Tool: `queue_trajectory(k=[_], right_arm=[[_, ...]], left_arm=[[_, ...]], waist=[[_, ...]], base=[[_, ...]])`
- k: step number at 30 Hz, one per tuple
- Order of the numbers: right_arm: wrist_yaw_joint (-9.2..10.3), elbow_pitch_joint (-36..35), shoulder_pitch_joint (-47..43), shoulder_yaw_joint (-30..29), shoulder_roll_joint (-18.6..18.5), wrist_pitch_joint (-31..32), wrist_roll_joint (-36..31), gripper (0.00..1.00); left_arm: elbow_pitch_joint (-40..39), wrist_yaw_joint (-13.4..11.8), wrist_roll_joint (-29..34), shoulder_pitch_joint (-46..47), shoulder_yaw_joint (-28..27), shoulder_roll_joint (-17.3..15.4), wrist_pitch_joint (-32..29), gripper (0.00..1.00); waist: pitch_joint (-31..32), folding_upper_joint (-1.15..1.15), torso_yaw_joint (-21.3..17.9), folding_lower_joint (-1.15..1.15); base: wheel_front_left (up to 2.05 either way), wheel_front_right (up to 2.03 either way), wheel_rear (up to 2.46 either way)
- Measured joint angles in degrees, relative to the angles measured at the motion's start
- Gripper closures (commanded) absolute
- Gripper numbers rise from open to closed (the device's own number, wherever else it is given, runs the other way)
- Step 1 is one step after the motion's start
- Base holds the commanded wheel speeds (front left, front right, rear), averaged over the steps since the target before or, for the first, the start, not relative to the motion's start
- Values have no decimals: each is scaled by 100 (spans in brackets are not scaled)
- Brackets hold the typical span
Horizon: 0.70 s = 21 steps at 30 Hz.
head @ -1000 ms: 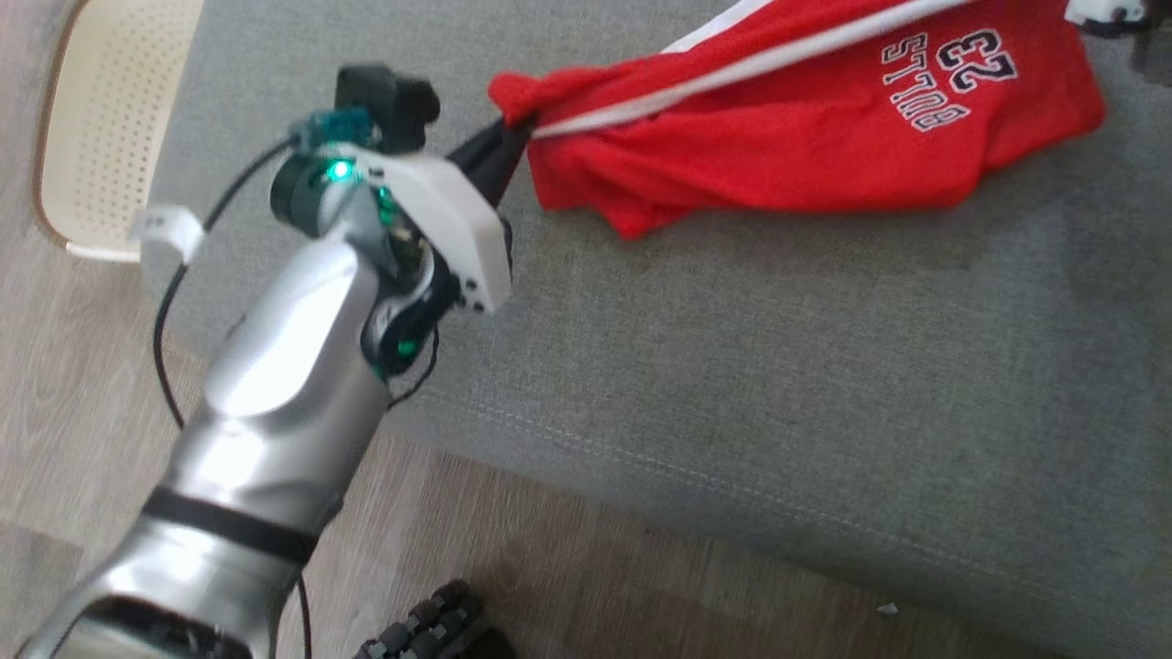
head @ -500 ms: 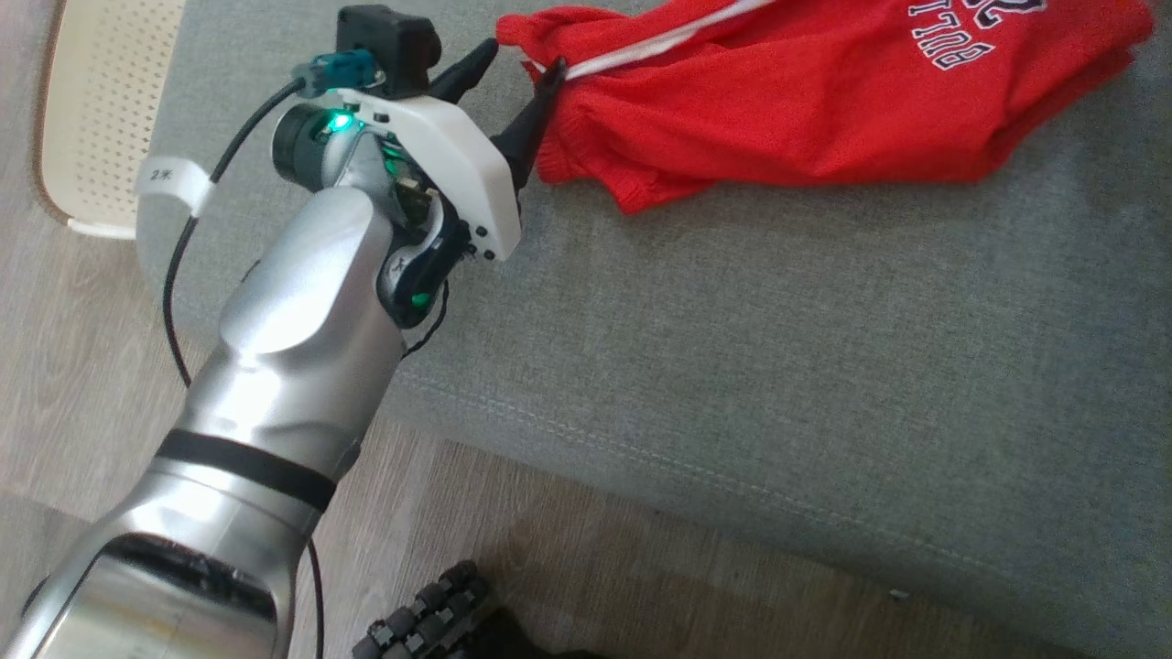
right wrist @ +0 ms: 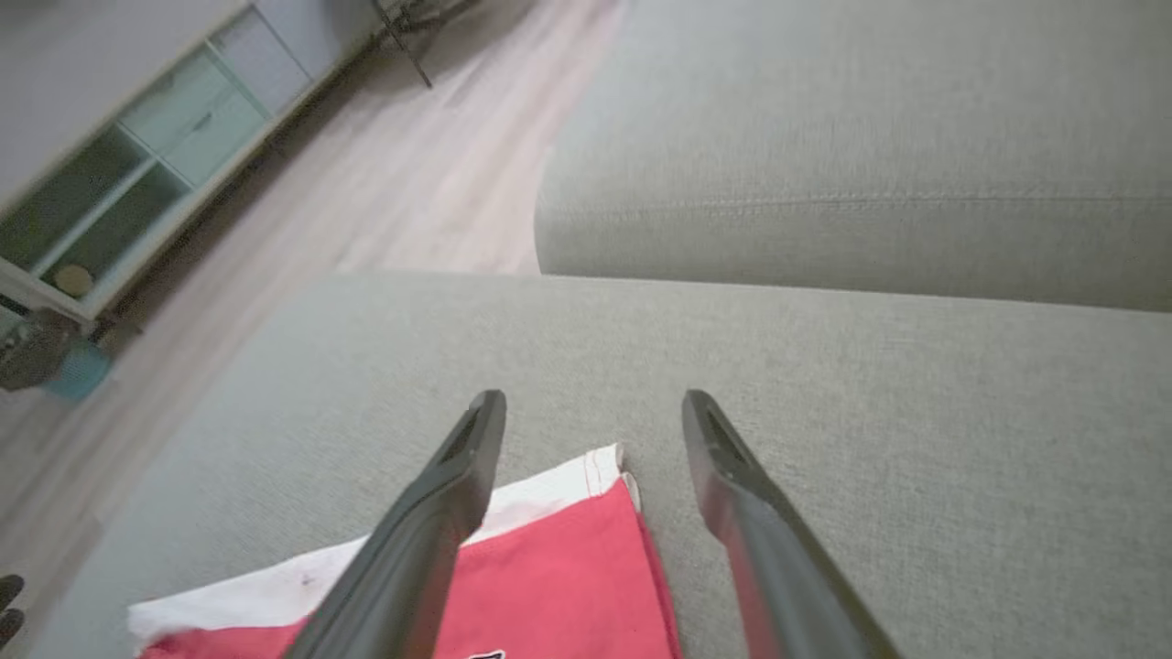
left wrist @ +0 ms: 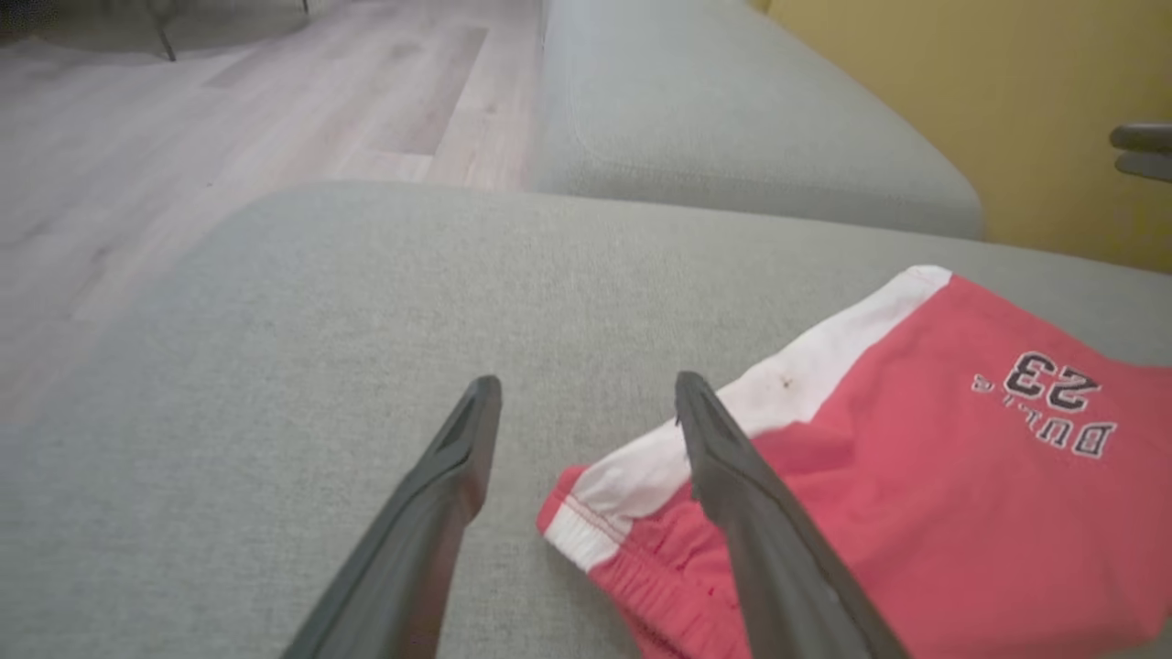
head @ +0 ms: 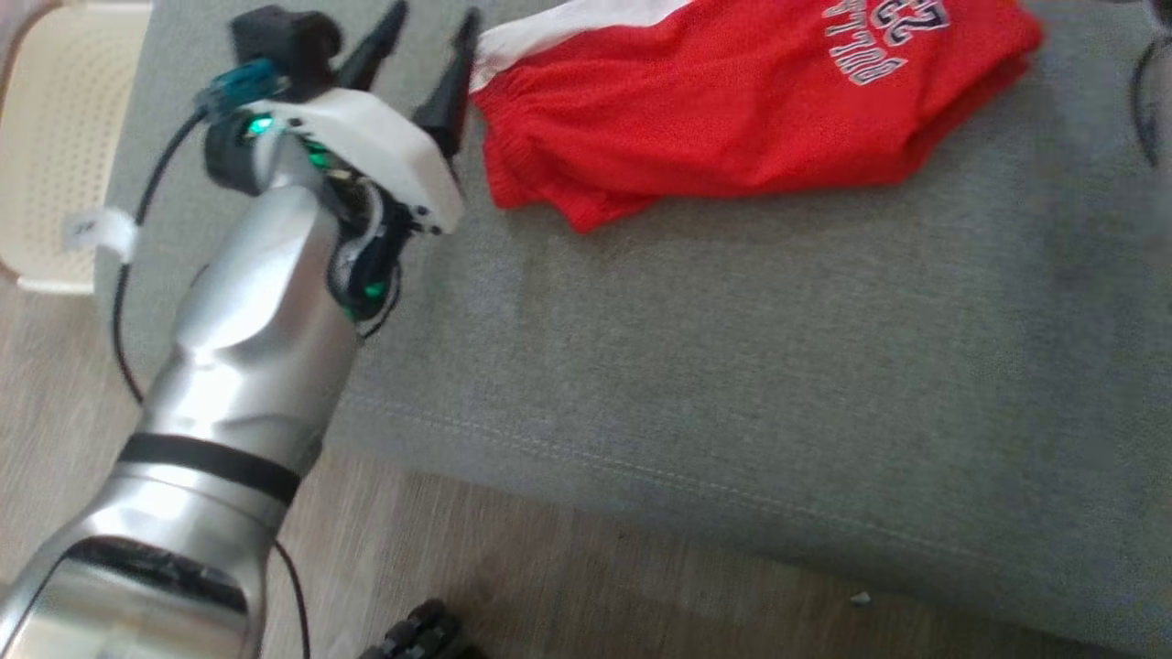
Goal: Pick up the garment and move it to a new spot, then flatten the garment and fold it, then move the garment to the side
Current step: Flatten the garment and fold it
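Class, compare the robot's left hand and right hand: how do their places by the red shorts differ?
The left hand sits at the gathered elastic corner of the red shorts; the right hand at a flat, white-edged corner. The left hand faces a yellow wall, the right hand a cabinet. Both are open, holding nothing.

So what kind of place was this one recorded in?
Probably a home living room: the work surface is a grey upholstered sofa, standing on a wood-plank floor, with a glass-fronted cabinet off to one side.
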<state>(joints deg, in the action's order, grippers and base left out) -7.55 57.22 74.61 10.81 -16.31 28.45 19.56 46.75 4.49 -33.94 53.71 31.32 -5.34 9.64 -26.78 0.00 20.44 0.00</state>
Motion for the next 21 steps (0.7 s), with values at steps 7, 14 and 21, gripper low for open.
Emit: queue_trajectory(k=[7, 14, 21], right_arm=[[0, -855, -971, 662, 32, -1099, 739, 0], [0, -1813, -2113, 1122, -135, -2223, 1256, 0], [0, -2449, -3295, 1109, -231, -3294, 1035, 0]], left_arm=[[-554, -436, -16, -535, -319, -265, 396, 0], [-1450, -823, -2, -1614, -552, -338, 464, 0], [-2436, -1071, 355, -2741, -898, -341, 465, 0]], waist=[[437, 0, -347, 0], [994, 0, -651, -1], [1456, 0, -924, -1]], base=[[0, 0, 0], [0, 0, 0], [0, 0, 0]])
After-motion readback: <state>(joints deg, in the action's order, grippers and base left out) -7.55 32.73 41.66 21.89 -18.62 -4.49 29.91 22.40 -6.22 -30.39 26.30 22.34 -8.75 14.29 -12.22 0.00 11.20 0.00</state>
